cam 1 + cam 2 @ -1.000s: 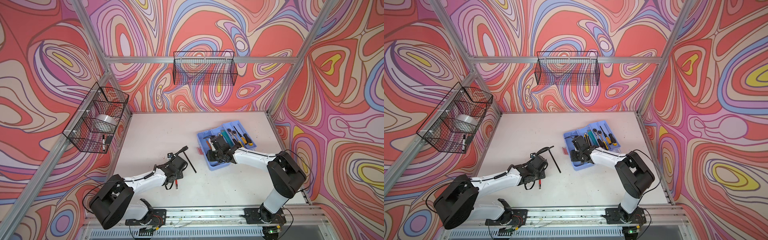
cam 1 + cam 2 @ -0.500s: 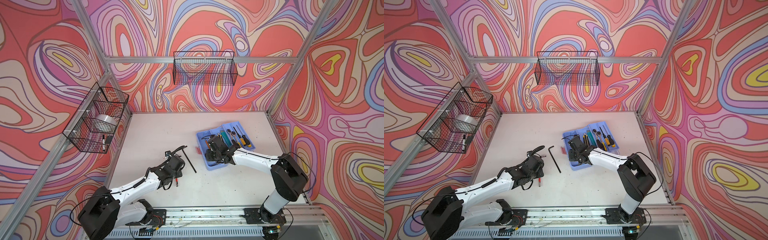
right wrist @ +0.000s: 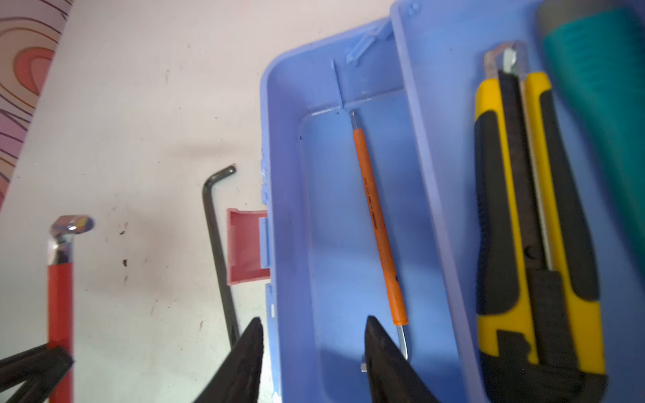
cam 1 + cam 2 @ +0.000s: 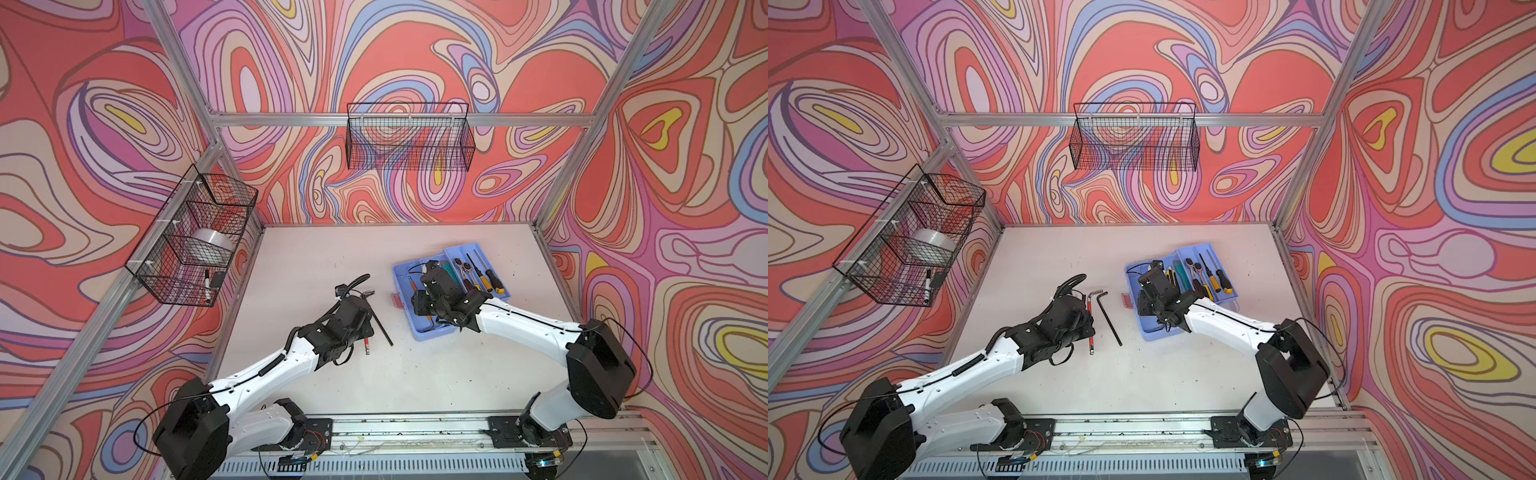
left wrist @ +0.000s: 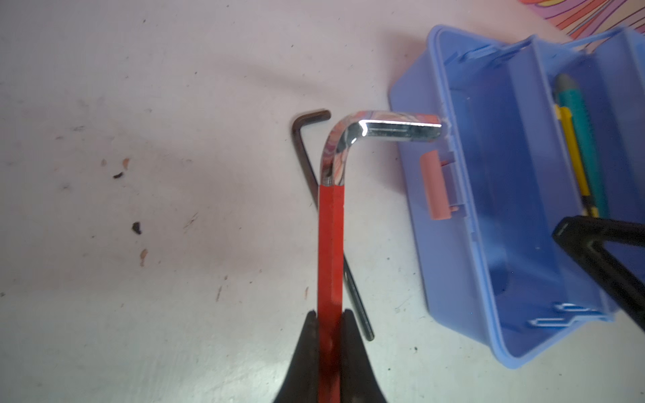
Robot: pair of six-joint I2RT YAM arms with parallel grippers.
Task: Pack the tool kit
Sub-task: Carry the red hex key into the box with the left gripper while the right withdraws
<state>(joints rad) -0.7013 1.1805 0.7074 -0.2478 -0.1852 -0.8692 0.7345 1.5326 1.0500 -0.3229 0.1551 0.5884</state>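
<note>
Light-blue plastic tool kit [image 5: 446, 265], open-topped, on the right half of the worktop [image 4: 332, 249], nearer its far edge; orange hex key [image 3: 378, 226] in the base, yellow utility knife [image 3: 516, 226] in the tray. Left pincer [image 5: 330, 314] clenched on a red-handled hex key [image 5: 331, 244], chrome end near the kit's latch side. Black hex key [image 3: 217, 244] flat on the worktop beside the kit. Right pincer [image 3: 314, 318] released, raised above the kit.
</note>
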